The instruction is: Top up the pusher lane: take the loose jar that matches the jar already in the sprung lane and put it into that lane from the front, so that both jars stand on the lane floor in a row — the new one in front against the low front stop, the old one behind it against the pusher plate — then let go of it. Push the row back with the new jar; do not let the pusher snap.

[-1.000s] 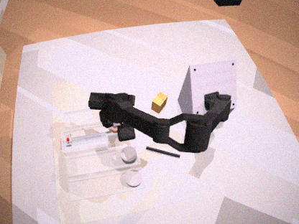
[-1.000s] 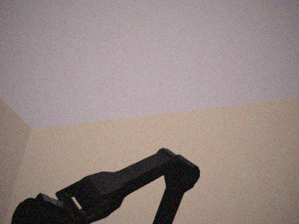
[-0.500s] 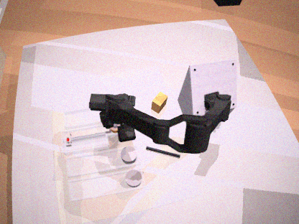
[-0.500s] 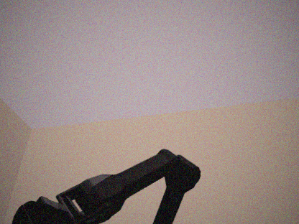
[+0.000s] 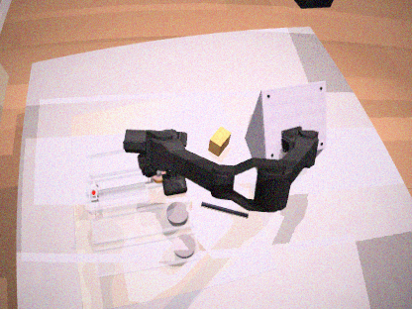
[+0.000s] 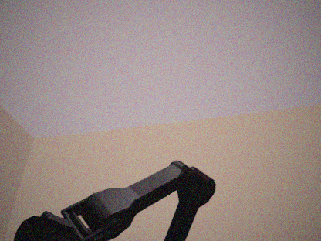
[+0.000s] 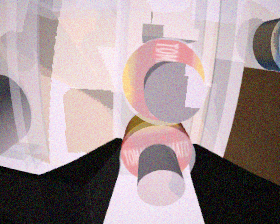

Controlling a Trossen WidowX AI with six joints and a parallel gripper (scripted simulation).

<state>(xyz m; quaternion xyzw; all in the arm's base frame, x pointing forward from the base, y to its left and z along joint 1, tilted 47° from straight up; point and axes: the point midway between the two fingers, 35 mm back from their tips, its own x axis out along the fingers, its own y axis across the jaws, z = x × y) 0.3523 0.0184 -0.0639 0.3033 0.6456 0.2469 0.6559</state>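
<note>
My gripper [image 7: 156, 148] [image 5: 159, 175] is shut on a jar with a red-pink label [image 7: 130, 151] and a narrow grey-topped lid. The held jar is in the lower middle of the wrist view, between the fingers. Directly beyond it, a matching jar [image 7: 167, 49] with a grey lid stands in the sprung lane. The two look touching or nearly so. The clear lane wall [image 7: 214, 75] runs along their right. A small grey part [image 7: 152, 33] shows behind the lane jar. In the top view the arm hides most of both jars. The front stop and the held jar's base are hidden.
A grey round-topped jar [image 5: 177, 214] [image 7: 11, 117] stands in a neighbouring lane, with another [image 5: 184, 246] beyond it. A blue-and-dark jar [image 7: 270, 45] is at the right. A yellow block [image 5: 219, 142], a black rod [image 5: 224, 209] and an upright pale panel [image 5: 297, 117] are on the table.
</note>
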